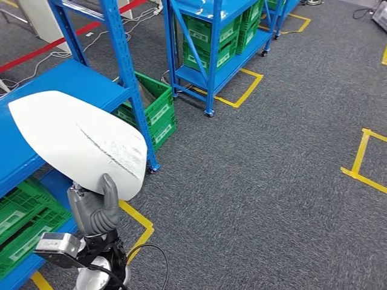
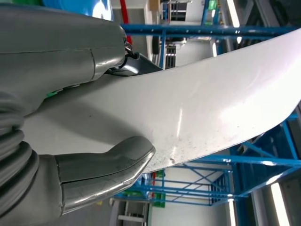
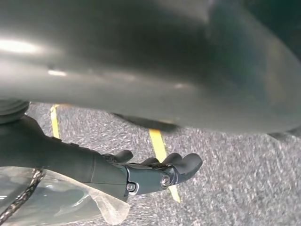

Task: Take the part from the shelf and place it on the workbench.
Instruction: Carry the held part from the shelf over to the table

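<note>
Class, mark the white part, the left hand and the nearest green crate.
white part (image 1: 68, 136), head view, middle of its face.
left hand (image 1: 94, 208), head view, back of the hand.
green crate (image 1: 157, 109), head view, side wall.

Left robot hand (image 1: 95, 208) at 7 o'clock grips the lower edge of the white part (image 1: 77, 142), thumb up over its face. Part tilts toward 10 o'clock, over the blue shelf (image 1: 68, 78). Green crates (image 1: 155, 112) at 11. Grey carpet (image 1: 256, 181), yellow tape (image 1: 363, 160) at 3.

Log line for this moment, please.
left hand: grips white part | right hand: holds nothing | part off shelf, not yet placed
</note>
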`<state>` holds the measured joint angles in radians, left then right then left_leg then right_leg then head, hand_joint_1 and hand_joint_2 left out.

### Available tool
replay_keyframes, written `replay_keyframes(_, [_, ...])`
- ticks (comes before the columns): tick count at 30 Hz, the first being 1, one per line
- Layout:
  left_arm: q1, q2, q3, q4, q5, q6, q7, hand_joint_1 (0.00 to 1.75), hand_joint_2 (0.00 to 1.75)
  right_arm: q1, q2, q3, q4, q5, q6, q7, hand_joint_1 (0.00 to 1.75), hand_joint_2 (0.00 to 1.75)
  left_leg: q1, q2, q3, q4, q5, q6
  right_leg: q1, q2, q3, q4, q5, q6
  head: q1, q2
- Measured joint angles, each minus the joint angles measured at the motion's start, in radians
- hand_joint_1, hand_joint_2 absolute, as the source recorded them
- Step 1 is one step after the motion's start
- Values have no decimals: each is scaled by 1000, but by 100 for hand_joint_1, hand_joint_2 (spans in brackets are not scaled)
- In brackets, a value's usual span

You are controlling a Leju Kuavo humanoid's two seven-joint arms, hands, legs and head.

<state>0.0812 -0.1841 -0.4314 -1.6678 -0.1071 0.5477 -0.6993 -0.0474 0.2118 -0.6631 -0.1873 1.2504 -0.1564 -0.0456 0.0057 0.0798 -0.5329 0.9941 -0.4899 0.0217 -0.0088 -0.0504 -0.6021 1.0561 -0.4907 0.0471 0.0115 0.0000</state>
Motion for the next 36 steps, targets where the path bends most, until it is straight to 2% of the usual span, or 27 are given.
replay_keyframes(1, [-2,-2,0,2,2,-1,0,175,175,-2,0,0,0,-7,-4,1,0,0,-3,8,1,2,-2,-5,2,-13,24,-42,8,-6,-1,0])
replay_keyframes(2, [-6,-3,1,5,3,-3,0,175,175,-4,0,-1,0,-14,-6,1,0,0,-6,16,1,3,-2,-10,5,-17,33,-58,7,-13,-3,0])
replay_keyframes(4, [-19,-9,0,13,6,-9,0,175,175,-4,0,-6,0,-28,-8,-1,0,0,-5,26,1,5,-4,-20,7,3,30,-58,12,-28,-4,0])
replay_keyframes(6, [-31,-14,1,22,11,-16,0,175,175,-2,0,-11,0,-39,-11,2,0,0,0,-5,-10,38,-33,-30,5,23,28,-59,16,-41,-6,0])
replay_keyframes(8, [-35,-16,2,30,12,-20,0,175,175,-3,2,-15,0,-47,-14,6,0,0,3,-54,-56,150,-97,-35,6,45,27,-60,19,-51,-9,0])
replay_keyframes(9, [-36,-16,2,34,12,-21,0,175,175,-3,3,-17,0,-50,-14,7,0,0,3,-65,-88,222,-128,-34,8,58,27,-60,20,-54,-10,0])
replay_keyframes(10, [-36,-16,3,38,12,-23,0,175,175,-3,4,-19,0,-53,-13,6,0,0,3,-70,-115,279,-145,-32,11,72,27,-60,21,-57,-10,0])
replay_keyframes(11, [-36,-16,3,41,12,-25,0,175,175,-2,5,-22,0,-56,-12,5,0,0,1,-73,-128,303,-142,-28,14,86,27,-60,21,-58,-10,0])
replay_keyframes(12, [-36,-16,3,43,12,-27,0,175,175,-1,5,-25,0,-58,-11,3,0,0,-1,-76,-125,289,-120,-22,16,101,27,-60,22,-58,-9,0])
replay_keyframes(13, [-36,-16,3,45,11,-31,0,175,175,-1,6,-29,0,-61,-9,1,0,0,-4,-83,-105,239,-82,-14,18,116,29,-60,22,-59,-9,0])
replay_keyframes(15, [-40,-17,2,48,9,-37,0,175,175,-1,9,-34,0,-65,-7,-2,0,0,-9,-128,-49,104,-11,5,19,142,29,-58,23,-58,-8,0])
replay_keyframes(17, [-45,-19,0,53,5,-39,0,175,175,-3,15,-38,0,-67,-4,-5,0,0,-13,-162,-18,27,9,17,16,162,21,-56,27,-51,-11,0])
replay_keyframes(19, [-50,-22,-2,57,1,-39,0,175,175,-3,17,-40,0,-67,0,-6,0,0,-13,-151,-12,9,6,18,13,181,10,-58,32,-40,-15,0])
replay_keyframes(20, [-53,-23,-3,60,0,-39,0,175,175,-2,18,-41,0,-67,2,-5,0,0,-11,-139,-10,1,10,18,13,175,4,-55,30,-35,-16,0])
replay_keyframes(22, [-57,-25,-4,63,-2,-39,0,175,175,-1,17,-42,0,-67,5,0,0,0,-6,-111,-1,-17,18,18,16,128,-28,-4,-2,-26,-11,0])
replay_keyframes(23, [-57,-25,-4,65,-3,-38,0,175,175,-2,17,-42,0,-66,6,2,0,0,-5,-96,1,-21,20,19,15,96,-58,53,-32,-21,-10,0])
replay_keyframes(24, [-58,-25,-4,67,-4,-38,0,175,175,-4,17,-42,0,-64,7,3,0,0,-6,-80,0,-21,19,19,13,76,-92,120,-63,-15,-8,0])
replay_keyframes(25, [-58,-25,-4,70,-4,-37,0,175,175,-4,17,-42,0,-62,7,2,0,0,-6,-64,0,-21,18,19,9,65,-123,178,-84,-9,-9,0])
replay_keyframes(26, [-58,-25,-4,73,-4,-36,0,175,175,-4,17,-42,0,-61,7,2,0,0,-5,-49,0,-21,17,18,4,60,-139,210,-88,-3,-9,0])
replay_keyframes(27, [-59,-25,-3,75,-4,-35,0,175,175,-3,17,-42,0,-60,7,1,0,0,-4,-35,1,-20,15,15,-1,55,-134,201,-73,2,-8,0])
replay_keyframes(28, [-59,-25,-3,77,-4,-34,0,175,175,-2,17,-42,0,-59,7,1,0,0,-2,-22,2,-18,12,11,-6,46,-106,152,-44,8,-8,0])
replay_keyframes(30, [-61,-25,-3,79,-5,-34,0,175,175,-3,17,-42,0,-58,7,1,0,0,-1,0,3,-10,3,-1,-11,10,-27,13,9,16,-8,0])
replay_keyframes(31, [-62,-25,-3,79,-5,-34,0,175,175,-4,17,-42,0,-58,8,1,0,0,-2,7,3,-6,-2,-8,-11,-2,1,-33,21,12,-10,0])
replay_keyframes(32, [-63,-24,-3,79,-5,-34,0,175,175,-5,17,-42,0,-58,8,1,0,0,-4,13,4,-2,-5,-14,-9,-8,13,-53,22,6,-11,0])
replay_keyframes(34, [-64,-24,-3,80,-7,-34,0,175,175,-5,18,-43,0,-57,8,0,0,0,-4,25,7,0,-8,-22,-5,8,12,-52,21,-14,-14,0])
replay_keyframes(35, [-65,-24,-4,80,-7,-34,0,175,175,-4,18,-43,0,-56,8,-1,0,0,-1,23,9,2,-13,-27,-5,17,11,-51,22,-21,-14,0])
replay_keyframes(36, [-65,-24,-4,80,-7,-34,0,175,175,-4,18,-43,0,-54,8,-2,0,0,2,8,5,16,-27,-31,-5,27,11,-52,23,-28,-15,0])
